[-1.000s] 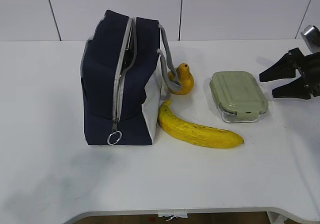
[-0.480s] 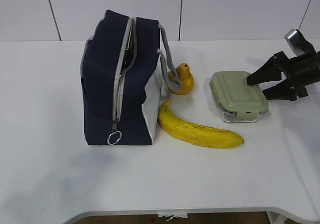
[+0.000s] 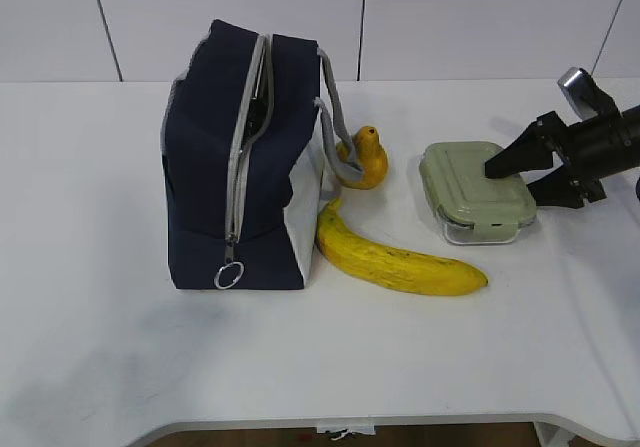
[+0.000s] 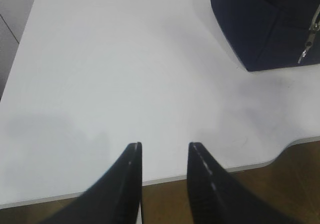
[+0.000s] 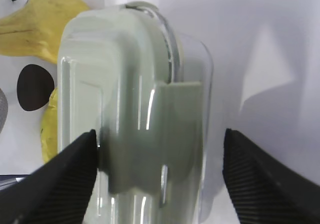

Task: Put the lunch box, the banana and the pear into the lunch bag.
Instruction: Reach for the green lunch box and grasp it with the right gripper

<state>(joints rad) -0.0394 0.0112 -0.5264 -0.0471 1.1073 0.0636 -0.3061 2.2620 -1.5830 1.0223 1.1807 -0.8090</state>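
We hold our right gripper (image 3: 522,175) spread around the lunch box (image 3: 477,189) to grasp it; our left gripper (image 4: 163,154) hangs parted, away from the lunch bag (image 3: 240,157)

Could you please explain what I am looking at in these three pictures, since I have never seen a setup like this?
This is a two-armed robot at a white table. The wide picture comes from a camera in front; the other two come from cameras on each wrist.

On the table stand a navy lunch bag, unzipped, a pear and a banana beside it, and a lunch box with a green lid.

The right gripper is open, its fingers on either side of the lunch box end, holding nothing yet. The left gripper is part open off the table's front edge, away from the bag.
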